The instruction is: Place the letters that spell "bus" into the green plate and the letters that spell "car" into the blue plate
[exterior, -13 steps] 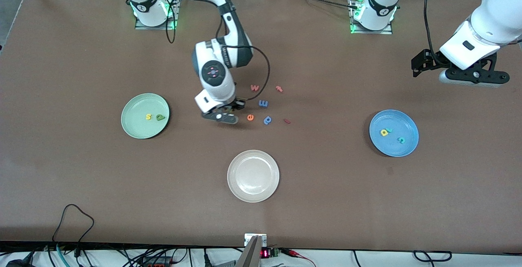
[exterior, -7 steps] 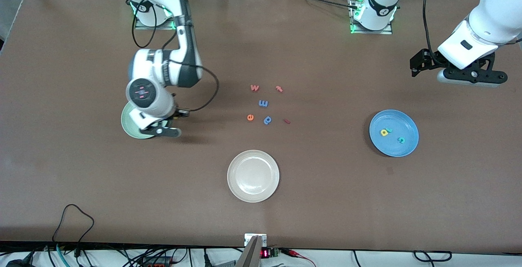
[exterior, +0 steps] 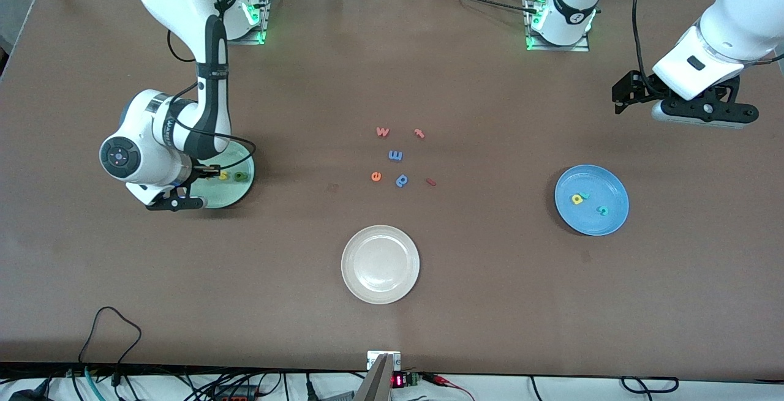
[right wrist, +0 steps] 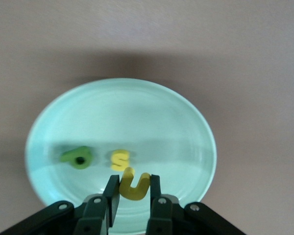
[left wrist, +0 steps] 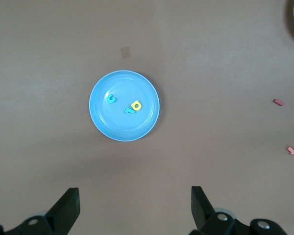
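Note:
My right gripper hangs over the green plate, above its left part in the front view. It is shut on the yellow "u", pinched between both fingers just above the plate. The yellow "s" and the green round-bodied letter lie in the plate, side by side. The blue plate holds the yellow "a", teal "r" and teal "c". My left gripper waits open and empty, high over bare table at the left arm's end.
A white plate sits mid-table, nearer the front camera. Loose letters lie in the middle: a reddish "w", red "t", blue "m", orange "e", a blue round-bodied letter and a small red piece.
The right arm swung from the loose letters in the middle toward its own end of the table and now stands over the green plate. The left arm hardly moved.

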{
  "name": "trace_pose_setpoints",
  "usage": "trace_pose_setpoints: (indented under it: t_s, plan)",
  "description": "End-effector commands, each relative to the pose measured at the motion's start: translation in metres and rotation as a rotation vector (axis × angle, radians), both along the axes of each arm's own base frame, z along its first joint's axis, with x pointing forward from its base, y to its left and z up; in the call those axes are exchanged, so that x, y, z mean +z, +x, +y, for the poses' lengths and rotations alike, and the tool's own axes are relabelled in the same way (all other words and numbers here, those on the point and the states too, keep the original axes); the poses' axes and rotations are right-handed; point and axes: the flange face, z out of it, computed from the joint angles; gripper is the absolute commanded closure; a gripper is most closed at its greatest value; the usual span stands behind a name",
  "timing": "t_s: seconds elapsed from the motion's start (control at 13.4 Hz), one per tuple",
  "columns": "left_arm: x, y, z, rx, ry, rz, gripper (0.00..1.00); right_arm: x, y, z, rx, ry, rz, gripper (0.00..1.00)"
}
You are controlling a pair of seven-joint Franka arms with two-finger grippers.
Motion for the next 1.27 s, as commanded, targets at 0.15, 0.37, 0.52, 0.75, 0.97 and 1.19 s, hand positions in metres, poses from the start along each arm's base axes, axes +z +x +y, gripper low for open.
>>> trace_pose_setpoints:
  t_s: [0.15,0.37,0.52,0.75,0.97,1.19]
  plan:
    - [0.008,-0.003,-0.001,-0.005,0.018,-0.002,0.00,-0.038,-0.015,-0.003,0.047,0.004,-0.046,0.79]
    - [0.008,-0.003,-0.001,-0.005,0.018,-0.002,0.00,-0.028,-0.011,0.004,-0.012,0.071,-0.056,0.00]
    - [0.008,-0.003,-0.001,-0.005,0.018,-0.002,0.00,0.016,0.006,0.001,-0.037,0.135,-0.055,0.00]
    - [0.008,-0.003,-0.001,-0.005,0.018,-0.002,0.00,0.093,0.037,0.036,-0.143,0.154,-0.059,0.00]
    - [0.008,-0.003,-0.001,-0.005,0.018,-0.002,0.00,0.130,0.045,0.088,-0.218,0.122,-0.118,0.00]
    - [0.008,-0.003,-0.001,-0.005,0.018,-0.002,0.00,0.174,0.040,0.108,-0.215,0.099,-0.167,0.00]
